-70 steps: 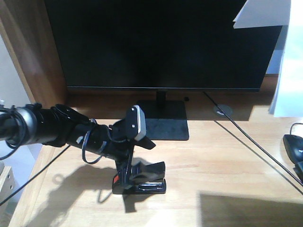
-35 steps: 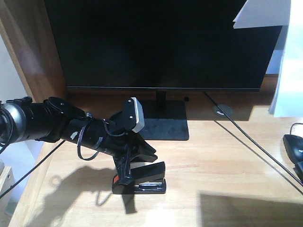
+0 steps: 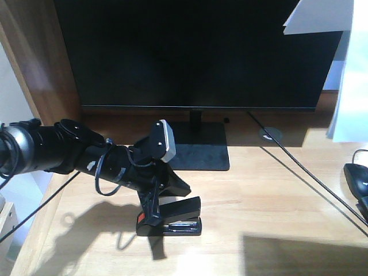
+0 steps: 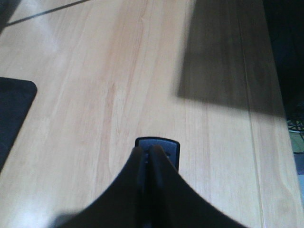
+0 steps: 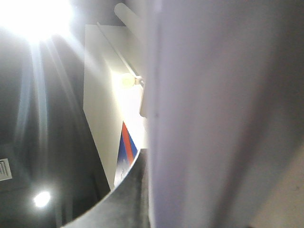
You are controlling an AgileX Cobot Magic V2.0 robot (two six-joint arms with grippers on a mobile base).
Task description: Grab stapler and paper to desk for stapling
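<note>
The stapler (image 3: 175, 221) lies on the desk (image 3: 276, 201) in front of the monitor (image 3: 195, 52). Its orange-red rear end is partly hidden under the left gripper (image 3: 152, 213). In the left wrist view the two dark fingers are pressed together on the stapler, and only its front end shows beyond the tips. The paper (image 3: 352, 80) hangs in the air at the right border, cut off by the frame. The right gripper (image 5: 145, 185) itself does not appear in the front view. In its own wrist view it is clamped on the sheet, with only one finger (image 5: 127, 202) visible and the other hidden behind the paper. Strong glare washes out the room behind. A blue and orange mark (image 5: 126, 145) is there, but no writing can be read. A black mouse (image 3: 357, 177) is cut off at the right.
</note>
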